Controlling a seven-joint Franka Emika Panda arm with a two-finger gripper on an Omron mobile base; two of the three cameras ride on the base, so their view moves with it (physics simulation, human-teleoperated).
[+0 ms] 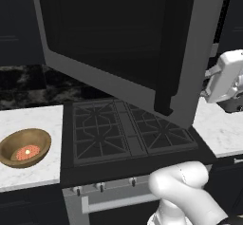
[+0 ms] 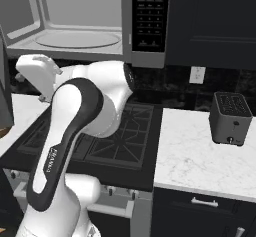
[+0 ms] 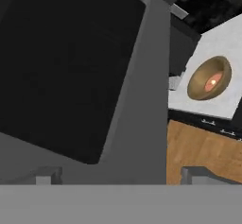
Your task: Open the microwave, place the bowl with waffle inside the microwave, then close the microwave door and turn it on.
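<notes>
The microwave door [image 1: 118,43] is found swung open over the stove [image 1: 128,134], exposing the pale interior of the microwave [image 2: 75,16]. The gripper [image 3: 120,178] is seen with jaws spread wide and empty, close beside the door's frame. The bowl [image 1: 24,147], with the waffle [image 1: 27,152] inside, rests on the left counter [image 1: 28,119], well apart, beyond the door's far edge from the gripper.

Both base views look down over the stove [image 1: 128,129] from opposite sides; the hand view faces the microwave door [image 3: 85,76] closely.
</notes>
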